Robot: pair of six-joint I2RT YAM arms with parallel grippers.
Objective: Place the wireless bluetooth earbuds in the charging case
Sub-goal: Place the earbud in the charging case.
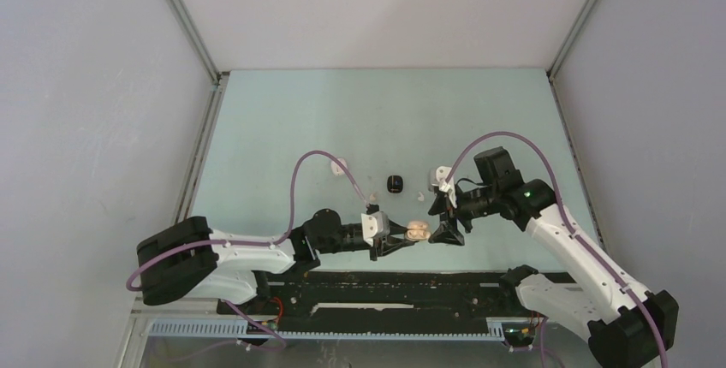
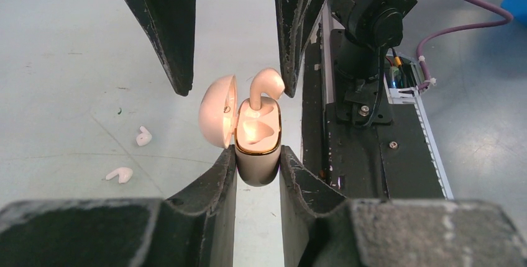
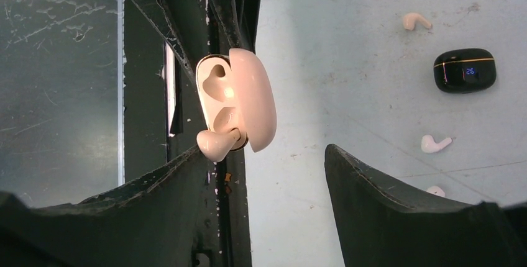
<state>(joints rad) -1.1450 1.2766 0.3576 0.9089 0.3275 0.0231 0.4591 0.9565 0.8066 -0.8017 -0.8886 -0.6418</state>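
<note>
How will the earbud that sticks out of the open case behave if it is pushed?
Probably stiff and light: the earbud looks small, hard and glossy. Its rounded head may slip under pressure. It sits only partly in the case, so a sideways push could tip it out.

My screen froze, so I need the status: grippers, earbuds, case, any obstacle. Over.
Left gripper shut on open charging case. Right gripper open around it. One earbud stem-down in case, not seated; other slot empty. Nothing in the way.
</note>
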